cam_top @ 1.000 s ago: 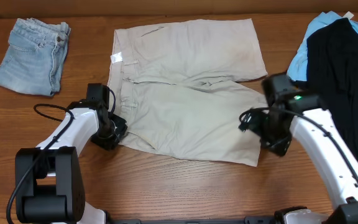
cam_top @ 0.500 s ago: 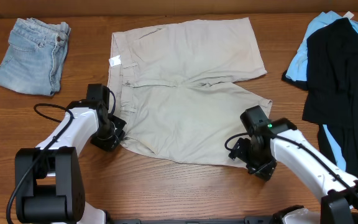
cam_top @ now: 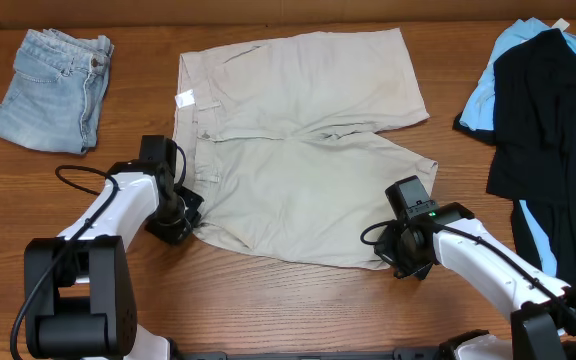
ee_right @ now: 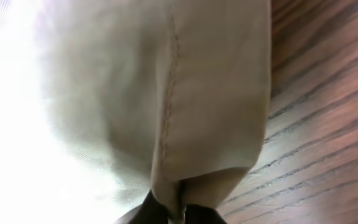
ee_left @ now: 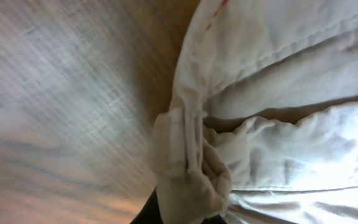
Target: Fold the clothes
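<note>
The clothes, pale beige khaki shorts [cam_top: 298,150], lie spread flat across the middle of the table, waistband to the left. My left gripper [cam_top: 185,222] is shut on the near waistband corner, and the left wrist view shows that bunched corner [ee_left: 188,180] pinched between the jaws. Over at the near hem corner of the right leg, my right gripper [cam_top: 400,262] is shut on the fabric. In the right wrist view the hem fold [ee_right: 191,180] runs down into the closed jaws.
Folded light-blue denim shorts [cam_top: 53,88] lie at the back left. A black garment [cam_top: 553,110] over a sky-blue one [cam_top: 488,80] lies along the right edge. The wooden table [cam_top: 288,300] shows bare in front of the shorts.
My right arm swung in from the right to the near hem corner and its gripper shut on the fabric. The left gripper closed on the waistband corner and stayed there.
</note>
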